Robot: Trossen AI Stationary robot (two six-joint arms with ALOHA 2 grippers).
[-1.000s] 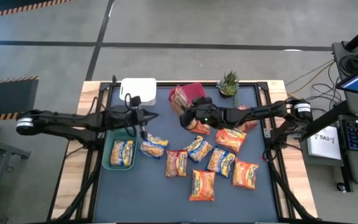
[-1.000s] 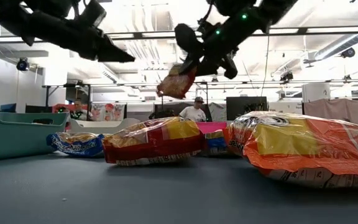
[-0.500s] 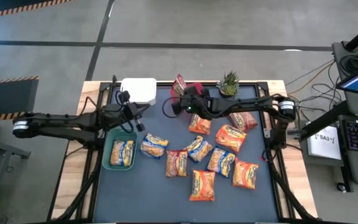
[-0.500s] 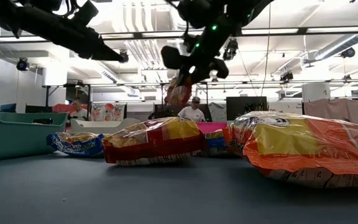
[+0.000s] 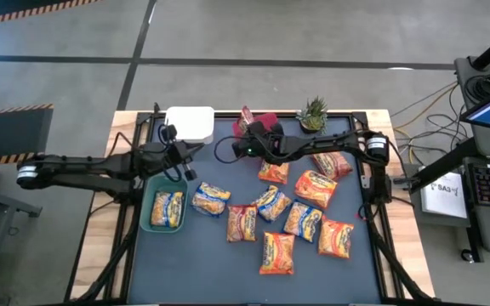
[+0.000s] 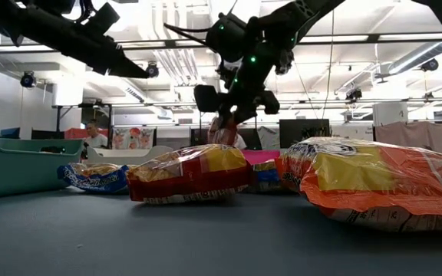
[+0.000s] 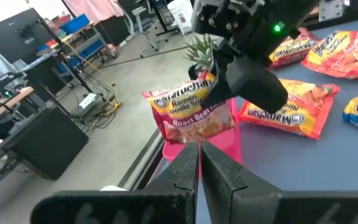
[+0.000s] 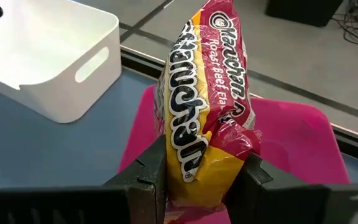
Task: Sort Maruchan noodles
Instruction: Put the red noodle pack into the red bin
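Note:
My right gripper (image 5: 247, 129) is shut on a red-and-yellow Maruchan packet (image 5: 246, 116) and holds it over the pink bin (image 8: 291, 134) at the table's far edge. My left gripper (image 7: 200, 155) hovers shut and holds nothing, near the white bin (image 5: 190, 123) and above the green bin (image 5: 151, 223). One packet (image 5: 167, 208) lies in the green bin. Several other Maruchan packets (image 5: 277, 252) lie flat on the dark mat, mid-table and to the right. My right gripper pinches one end of the red-and-yellow packet (image 8: 197, 165) between its two fingers. The fingers slant down from the table's right side. The packet stands on edge, its far end (image 8: 225, 25) reaching out beyond the fingertips, lifted clear above the pink bin.
A small potted plant (image 5: 311, 112) stands just right of the pink bin at the far edge. My right arm (image 5: 330, 153) spans the table's far right above the loose packets. Bare mat lies along the near edge (image 5: 194, 272).
My right gripper has carried the packet toward the table's far edge and down, from beside the pink bin's left edge to over the bin. The packet has turned from broadside to on edge. My left gripper has drawn back a little toward the table's left.

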